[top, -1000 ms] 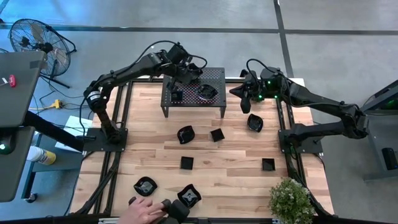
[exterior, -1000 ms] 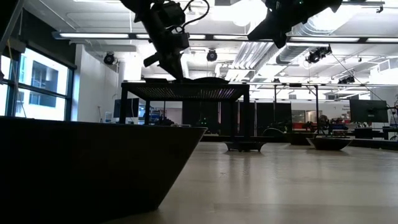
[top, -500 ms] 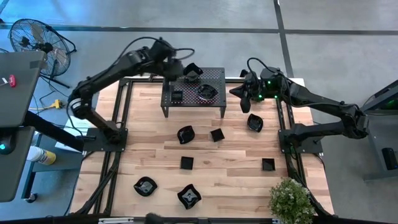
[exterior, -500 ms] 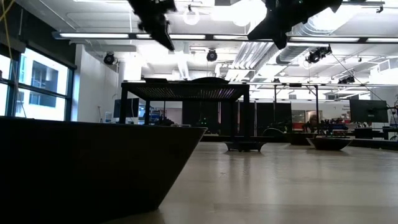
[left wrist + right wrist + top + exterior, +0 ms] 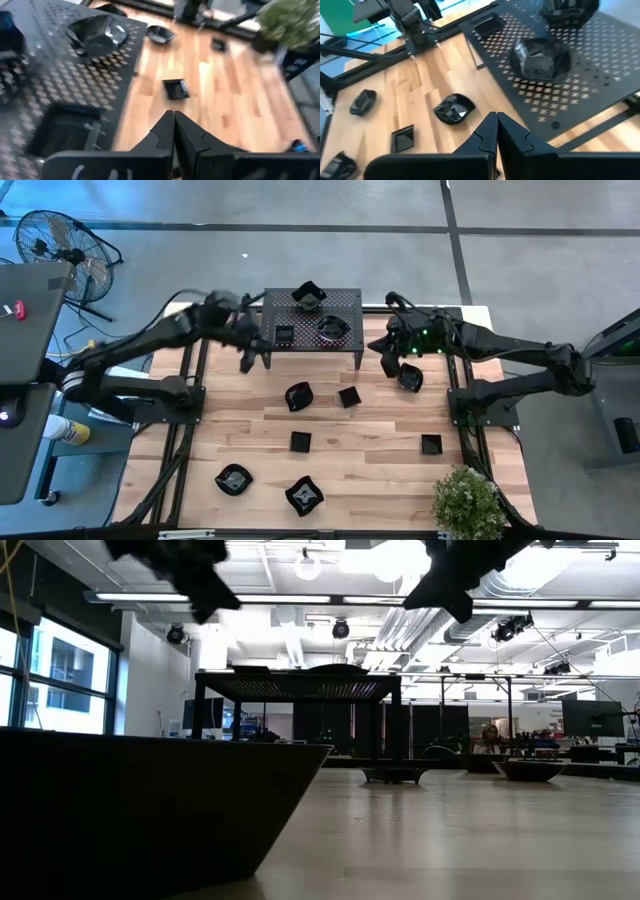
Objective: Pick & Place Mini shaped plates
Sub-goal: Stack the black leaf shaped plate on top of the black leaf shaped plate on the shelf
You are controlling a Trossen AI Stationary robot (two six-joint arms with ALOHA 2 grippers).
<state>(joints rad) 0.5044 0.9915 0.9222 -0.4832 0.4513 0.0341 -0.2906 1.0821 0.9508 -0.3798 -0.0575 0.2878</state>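
Note:
Three mini shaped plates sit on the black perforated rack (image 5: 345, 308): a wavy one (image 5: 308, 295) at its far edge, a square one (image 5: 285, 333) and a round one (image 5: 333, 328). Several more lie on the wooden table, among them a wavy plate (image 5: 298, 395), a square plate (image 5: 349, 396) and a rounded plate (image 5: 410, 377). My left gripper (image 5: 248, 358) is shut and empty, raised beside the rack's left end (image 5: 173, 116). My right gripper (image 5: 388, 360) is shut and empty, raised between the rack's right end and the rounded plate (image 5: 496, 117).
The rack stands on legs at the table's far middle. More plates lie toward the near edge (image 5: 234, 479) (image 5: 304, 495) (image 5: 300, 442) (image 5: 431, 445). A potted plant (image 5: 466, 502) stands at the near right corner. Bare wood lies between the plates.
My left gripper has risen from above the rack's far part and swung fast to the table's left and nearer, past the rack's left end. The wavy plate now shows on the rack where it stood. My right gripper has shifted slightly nearer. A person's hand has left the near edge.

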